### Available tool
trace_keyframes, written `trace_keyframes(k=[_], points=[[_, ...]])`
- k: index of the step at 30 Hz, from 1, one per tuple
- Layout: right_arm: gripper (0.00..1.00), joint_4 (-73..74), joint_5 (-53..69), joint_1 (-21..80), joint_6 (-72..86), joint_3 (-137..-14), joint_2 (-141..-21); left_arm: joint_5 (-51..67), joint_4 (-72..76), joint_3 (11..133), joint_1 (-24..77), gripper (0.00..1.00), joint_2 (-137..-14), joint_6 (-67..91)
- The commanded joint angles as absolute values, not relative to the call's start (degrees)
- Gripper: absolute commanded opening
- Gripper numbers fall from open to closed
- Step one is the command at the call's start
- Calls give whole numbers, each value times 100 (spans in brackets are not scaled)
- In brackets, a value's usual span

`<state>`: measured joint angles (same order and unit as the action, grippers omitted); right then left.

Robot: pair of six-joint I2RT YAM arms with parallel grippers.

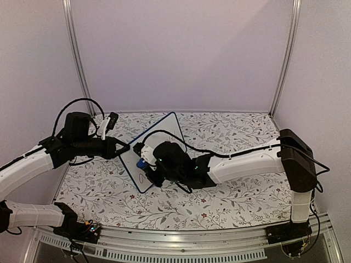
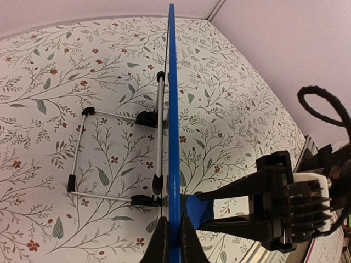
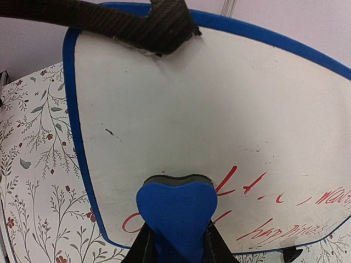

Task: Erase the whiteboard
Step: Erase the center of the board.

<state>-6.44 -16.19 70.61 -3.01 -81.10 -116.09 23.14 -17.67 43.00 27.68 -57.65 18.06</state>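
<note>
Whiteboard is stood steeply tilted on the floral table, its blue rim pinched between the closed fingers of the left gripper. A blue eraser is clamped in the right gripper and pressed against the whiteboard's face, just beside red writing.

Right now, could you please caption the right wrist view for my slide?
Right pincer holds a blue eraser to the whiteboard, red writing remaining.

Red handwriting on whiteboard mostly illegible
</note>
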Motion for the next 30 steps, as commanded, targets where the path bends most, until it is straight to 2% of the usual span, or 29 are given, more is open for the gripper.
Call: trace_keyframes(k=[1,30], points=[[16,-681,-1668,7087,-225,-8003,-11571,2489,-1495,4298,2781,0,-5701,1790],[16,-788,-1739,7093,-322,-8300,-11527,2527,-1499,4289,2781,0,-5730,1788]])
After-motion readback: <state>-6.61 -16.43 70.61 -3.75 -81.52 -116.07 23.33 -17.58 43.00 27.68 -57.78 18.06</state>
